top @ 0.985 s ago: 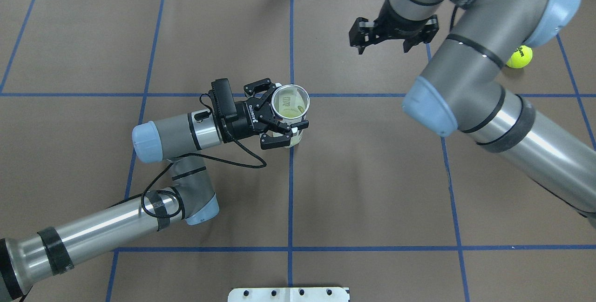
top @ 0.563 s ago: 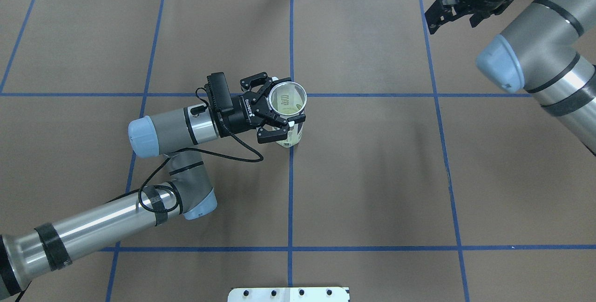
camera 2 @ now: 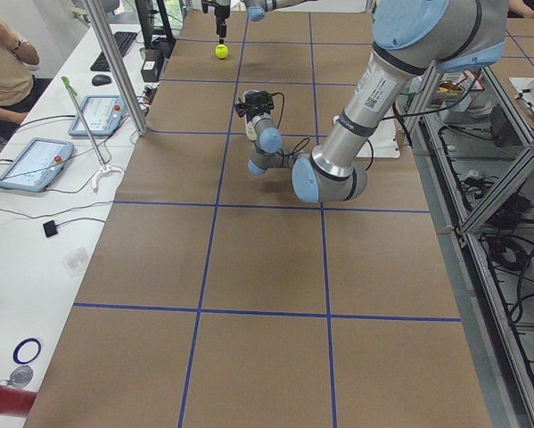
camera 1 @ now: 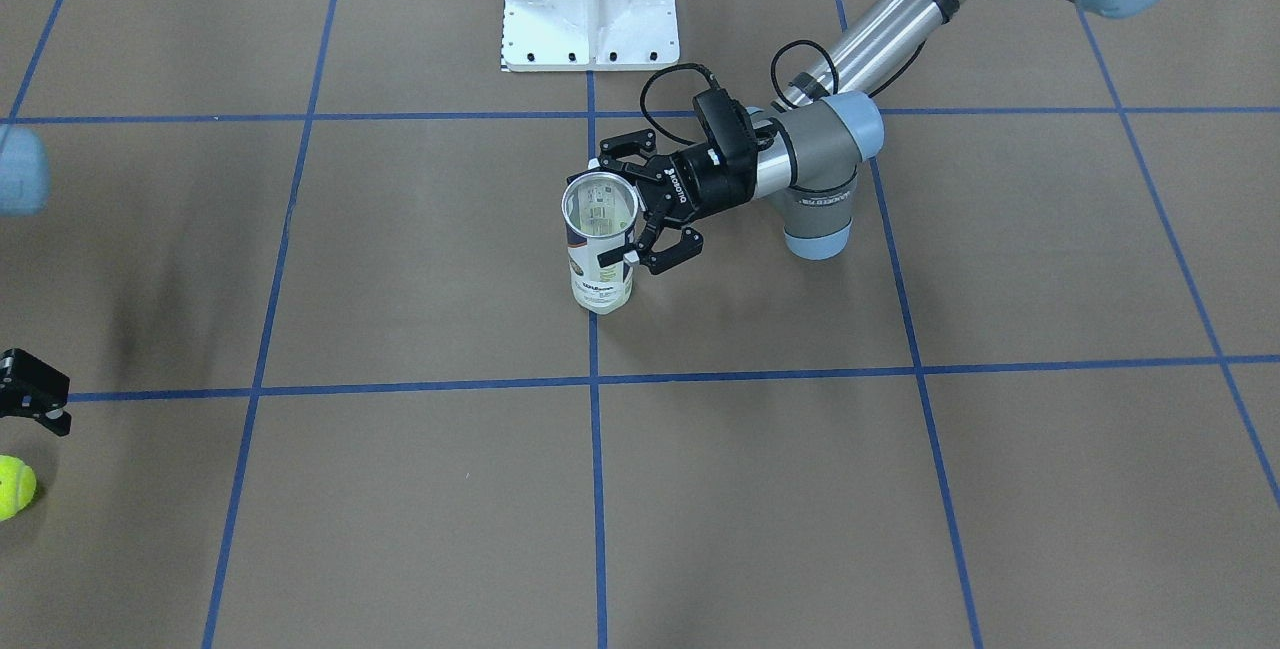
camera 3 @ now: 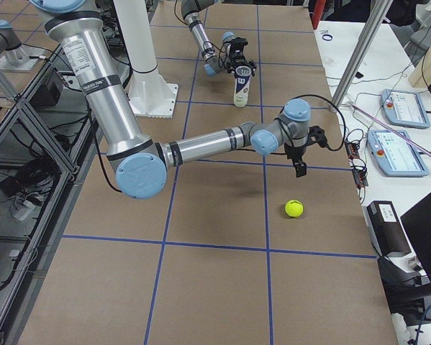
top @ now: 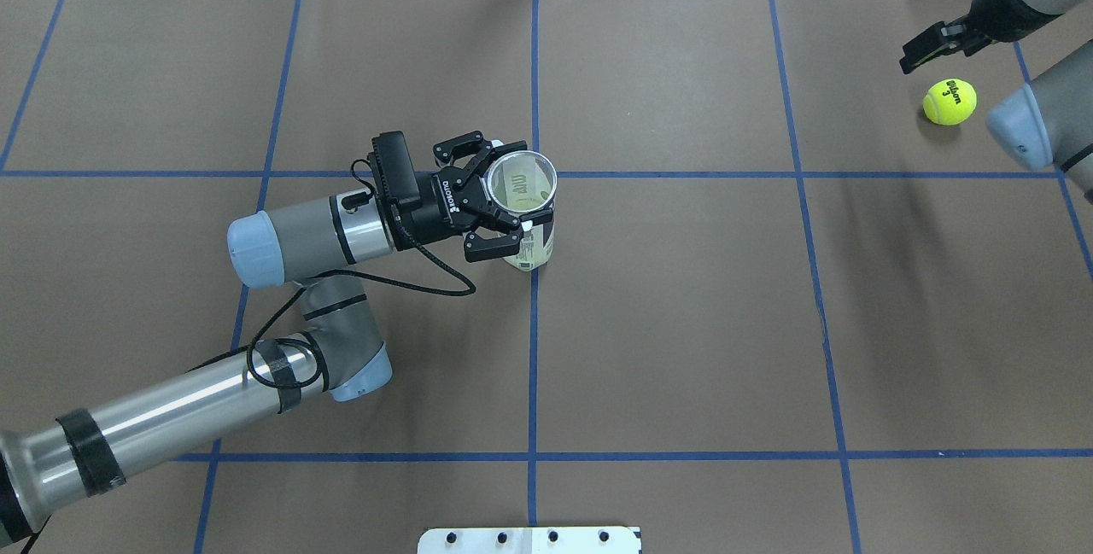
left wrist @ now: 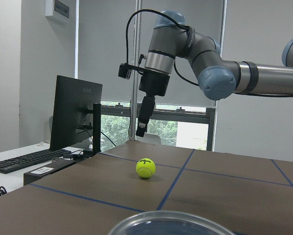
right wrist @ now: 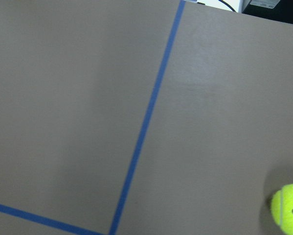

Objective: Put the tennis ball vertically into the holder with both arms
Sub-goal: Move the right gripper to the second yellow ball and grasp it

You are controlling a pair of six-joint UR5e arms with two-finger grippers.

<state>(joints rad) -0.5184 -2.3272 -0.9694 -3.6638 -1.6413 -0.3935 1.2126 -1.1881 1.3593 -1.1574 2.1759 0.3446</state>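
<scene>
So the left gripper [top: 505,211] has its fingers open around the holder [top: 529,217], which stands upright, mouth up, on the brown table [top: 683,323]. Way off from the holder, the right gripper [top: 935,43] hangs just above the tennis ball [top: 949,102] lying on the table; its fingers are wide open.

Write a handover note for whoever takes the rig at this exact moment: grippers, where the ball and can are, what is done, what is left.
Left gripper: open around the holder, which stands upright near the table's center, mouth up, no ball inside.
Right gripper: hangs above the table close to the tennis ball, holding nothing; it is wide open.
Tennis ball: lies loose on the brown table at the robot's far right.
Done: left gripper's fingers placed around the holder.
Left: grasp the ball with the right gripper, carry it over the holder's mouth, lower it in.
</scene>
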